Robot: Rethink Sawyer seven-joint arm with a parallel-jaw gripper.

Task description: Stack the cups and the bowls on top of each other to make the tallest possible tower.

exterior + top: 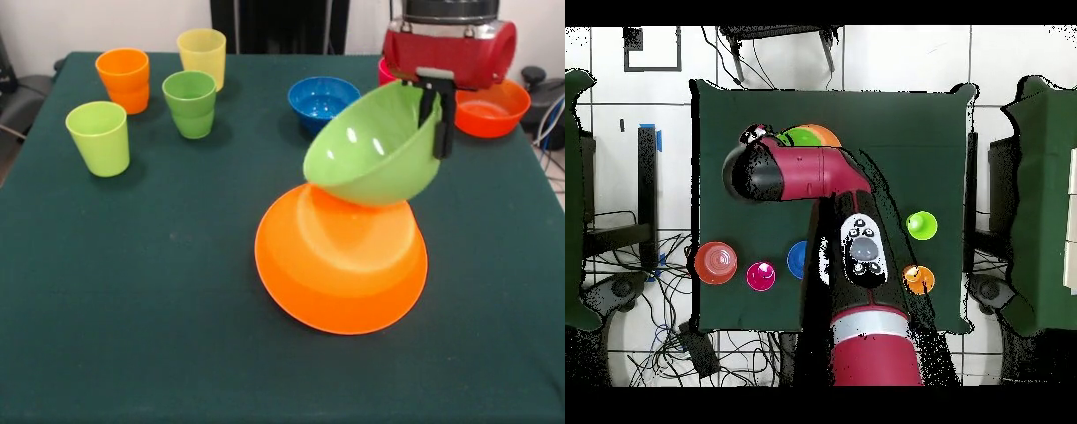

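Hanging tilted from the tool (rim pinched): green bowl.

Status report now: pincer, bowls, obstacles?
Pincer shut on light green bowl rim, bowl tilted. Held over upturned orange bowl. Nothing in the way.

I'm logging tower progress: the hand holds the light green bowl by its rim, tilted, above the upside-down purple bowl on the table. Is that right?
Not quite. The bowl underneath is orange, not purple: the front view shows the hand clamped on the rim of the light green bowl, tilted, above the large upside-down orange bowl on the table. No purple bowl shows in either view.
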